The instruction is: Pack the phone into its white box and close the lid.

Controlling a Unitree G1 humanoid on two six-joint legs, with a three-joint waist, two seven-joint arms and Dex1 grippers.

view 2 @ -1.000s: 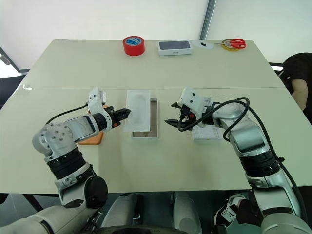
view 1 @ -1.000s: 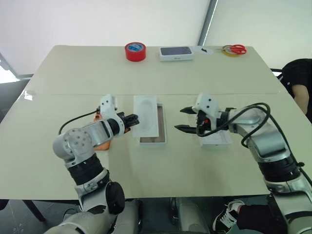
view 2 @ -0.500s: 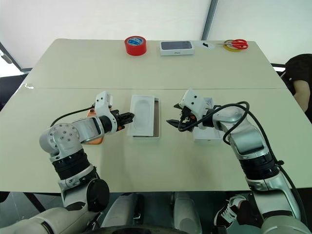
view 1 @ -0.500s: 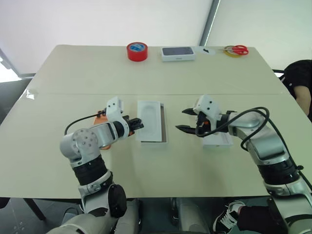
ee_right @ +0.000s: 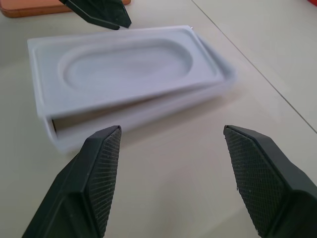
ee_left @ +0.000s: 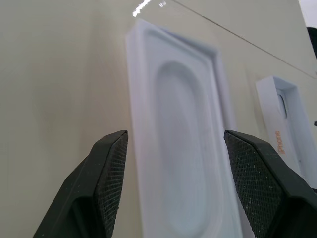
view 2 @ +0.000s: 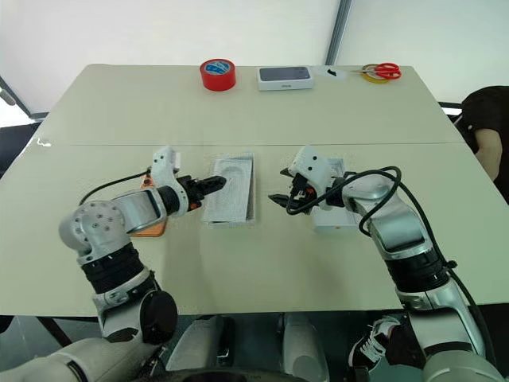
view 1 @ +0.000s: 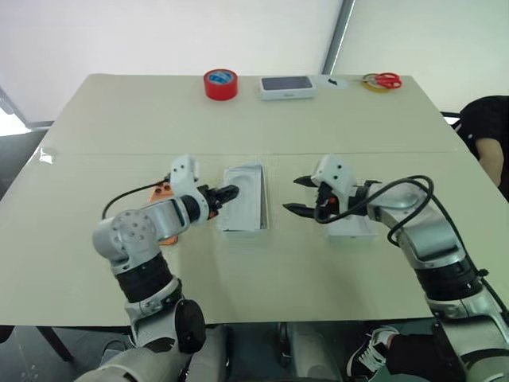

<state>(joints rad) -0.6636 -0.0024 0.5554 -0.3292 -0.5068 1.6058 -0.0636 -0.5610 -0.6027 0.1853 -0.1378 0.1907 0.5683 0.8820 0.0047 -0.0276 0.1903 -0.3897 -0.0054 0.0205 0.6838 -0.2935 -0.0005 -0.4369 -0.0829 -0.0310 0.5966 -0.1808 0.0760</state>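
Note:
A flat white insert (ee_right: 129,64) with an oval recess lies tilted on top of the white box (ee_right: 148,115), hiding the box's floor. My left gripper (ee_left: 176,136) is open, with its fingertips at the insert's left edge and nothing held. The orange phone (view 2: 147,227) lies on the table behind my left forearm, partly hidden. My right gripper (view 1: 294,195) is open and empty, a short way to the right of the box. The white lid (ee_left: 285,124) rests on the table under my right wrist.
At the table's far edge are a red tape roll (view 1: 220,83), a white box with a dark top (view 1: 288,87) and scissors (view 1: 383,79). A person in dark clothing (view 1: 489,135) sits at the right edge.
My left gripper opened and let go of the insert, which it had held lifted. The insert now rests on the box. The right gripper has barely moved.

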